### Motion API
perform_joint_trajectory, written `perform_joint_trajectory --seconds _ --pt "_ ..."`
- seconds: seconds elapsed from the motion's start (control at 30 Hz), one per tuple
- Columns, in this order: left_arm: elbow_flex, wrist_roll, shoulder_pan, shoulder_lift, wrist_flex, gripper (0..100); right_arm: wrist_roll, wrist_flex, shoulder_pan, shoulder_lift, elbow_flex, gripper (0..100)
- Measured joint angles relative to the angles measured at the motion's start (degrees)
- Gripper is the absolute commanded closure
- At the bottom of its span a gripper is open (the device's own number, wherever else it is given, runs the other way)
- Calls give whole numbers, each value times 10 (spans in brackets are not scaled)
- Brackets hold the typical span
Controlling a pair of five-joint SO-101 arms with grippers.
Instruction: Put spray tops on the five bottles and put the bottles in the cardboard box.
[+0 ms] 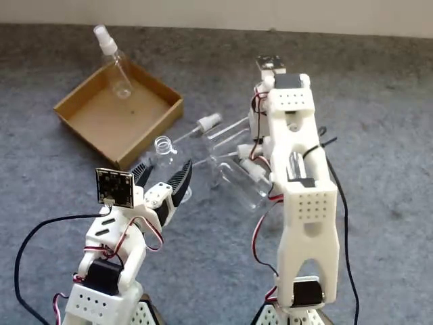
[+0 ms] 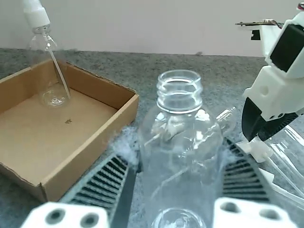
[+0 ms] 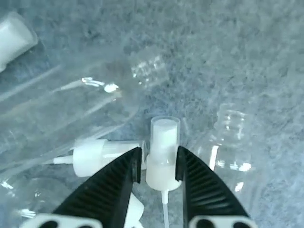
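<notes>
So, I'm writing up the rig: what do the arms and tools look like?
Both the left arm and right arm are white plastic with grids of small holes, black motors and red and black cables. The left tool and right tool have black fingers.

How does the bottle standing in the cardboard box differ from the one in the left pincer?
The boxed bottle wears a white spray top, with its tube running down inside; the pincer bottle has a bare, open neck. The boxed bottle stands free in the far corner of the cardboard box; the pincer bottle sits outside the box, gripped by the left pincer. Both are clear and upright.
</notes>
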Motion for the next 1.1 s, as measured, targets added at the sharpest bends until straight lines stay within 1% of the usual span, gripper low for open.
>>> perform_joint_trajectory --seconds 0.17,0.27,0.37,0.67,0.8,0.9,1.03,1.07,1.1 --pt "0 0 0 0 0 884 4 40 8 62 -85 879" --pt "0 0 0 0 0 884 47 63 11 86 -123 879" --pt "0 0 0 0 0 884 61 78 14 105 -149 878" --pt "0 0 0 0 0 884 67 83 17 129 -156 873" --pt "0 0 0 0 0 884 67 89 17 129 -156 834" --pt "0 0 0 0 0 884 67 93 15 129 -156 866" --pt "0 0 0 0 0 884 67 94 16 129 -156 977" --pt "0 0 0 0 0 884 67 94 18 129 -156 997" --pt "0 0 0 0 0 884 67 94 18 129 -156 995"
